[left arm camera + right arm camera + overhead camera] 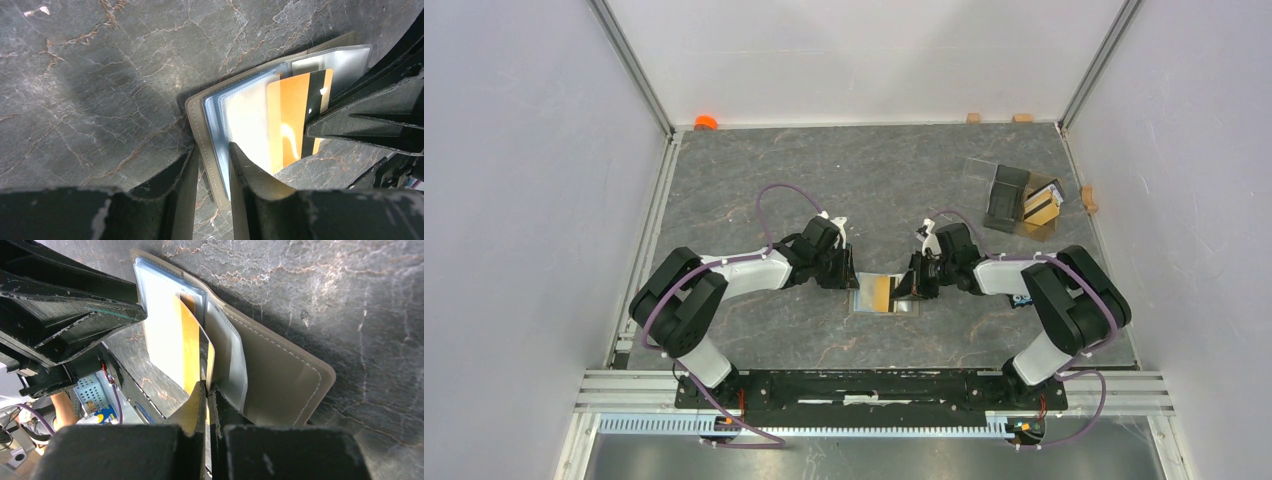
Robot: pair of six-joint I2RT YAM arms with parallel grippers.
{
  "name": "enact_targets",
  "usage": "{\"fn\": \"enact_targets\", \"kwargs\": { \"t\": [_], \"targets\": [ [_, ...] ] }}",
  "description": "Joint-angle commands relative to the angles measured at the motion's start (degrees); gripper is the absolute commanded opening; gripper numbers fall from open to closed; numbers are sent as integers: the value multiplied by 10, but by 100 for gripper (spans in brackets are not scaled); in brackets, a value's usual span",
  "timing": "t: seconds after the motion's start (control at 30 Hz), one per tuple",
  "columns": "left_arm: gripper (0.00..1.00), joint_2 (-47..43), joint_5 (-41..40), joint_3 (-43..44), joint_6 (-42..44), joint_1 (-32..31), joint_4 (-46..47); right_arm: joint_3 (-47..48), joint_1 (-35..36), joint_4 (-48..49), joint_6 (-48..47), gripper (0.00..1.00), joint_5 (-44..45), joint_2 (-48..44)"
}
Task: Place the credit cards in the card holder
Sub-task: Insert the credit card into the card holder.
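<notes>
The olive-khaki card holder (902,306) lies open on the table between the two arms, its pale blue-grey sleeves up (240,115) (280,375). My left gripper (848,279) (212,150) straddles the holder's left edge, its jaws partly open. My right gripper (912,286) (206,385) is shut on an orange credit card (882,292) (290,120) (190,350) with a black stripe. The card's far end lies partly in a clear sleeve. More cards (1044,205) stand in a clear box.
The clear plastic box (1009,195) with a dark compartment stands at the back right. Small wooden blocks sit at the back edge (973,117) and by the right wall (1088,197). An orange object (706,122) sits in the back left corner. Walls enclose the table.
</notes>
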Motion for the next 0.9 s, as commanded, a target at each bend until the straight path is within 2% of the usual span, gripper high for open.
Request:
{"fn": "enact_targets", "kwargs": {
  "t": [0.0, 0.27, 0.5, 0.67, 0.87],
  "targets": [
    [35, 13, 23, -13, 18, -4, 6, -7, 10, 3, 4, 0, 40, 30],
    [33, 7, 45, -25, -5, -4, 23, 42, 52, 28, 24, 6, 47, 78],
    [34, -7, 51, -51, -30, -4, 71, 105, 95, 1, 13, 13, 79, 99],
    [39, -27, 30, -59, -37, -4, 69, 119, 96, -52, -25, 23, 122, 81],
    [52, -59, 9, -53, -42, -4, 51, 141, 96, -120, -70, 41, 154, 33]
  ]
}}
